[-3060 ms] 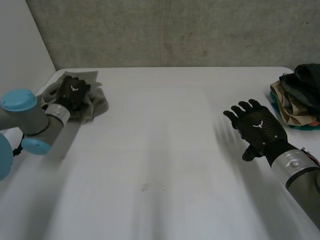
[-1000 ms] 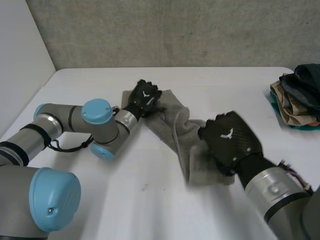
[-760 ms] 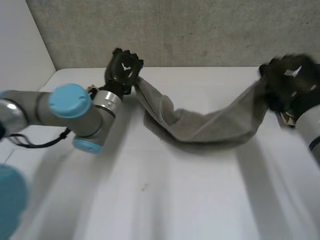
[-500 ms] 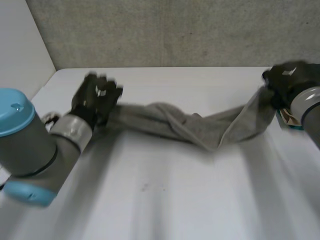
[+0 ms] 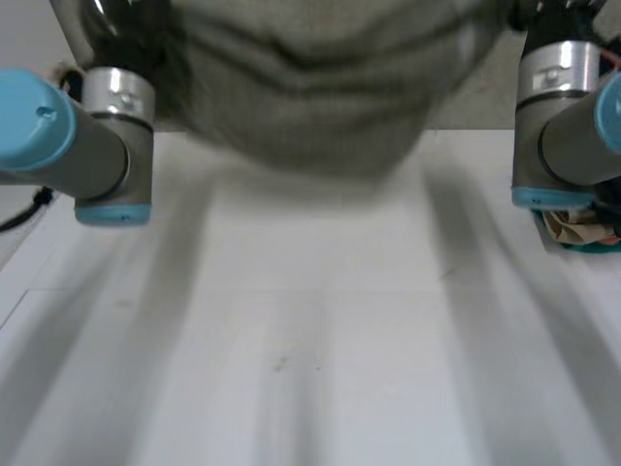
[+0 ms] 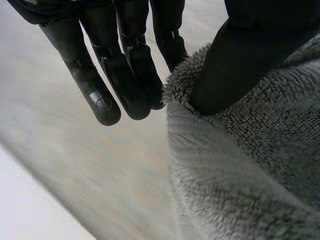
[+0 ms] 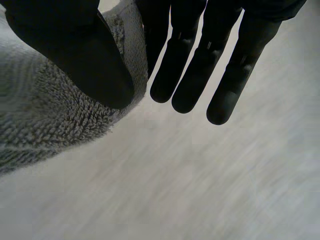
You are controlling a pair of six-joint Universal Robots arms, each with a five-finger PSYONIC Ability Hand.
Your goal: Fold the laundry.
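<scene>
A grey terry towel (image 5: 320, 87) hangs in the air, stretched wide between my two raised arms, its lower edge sagging above the white table (image 5: 310, 340). My left hand (image 6: 240, 65) pinches one top corner of the towel (image 6: 240, 175), the thumb pressing the cloth against straight fingers (image 6: 95, 75). At the opposite top corner my right hand (image 7: 75, 55) pinches the towel (image 7: 45, 125) the same way, thumb on the cloth with its fingers (image 7: 200, 65) straight behind the edge. The left arm (image 5: 107, 126) and right arm (image 5: 558, 107) stand on either side of the cloth.
A pile of other clothes (image 5: 582, 228) lies at the table's right edge, just under my right arm. A grey wall runs behind the table.
Both arms have swung up and towards the camera, lifting the towel from a low twisted sag over the table to a wide spread held high.
</scene>
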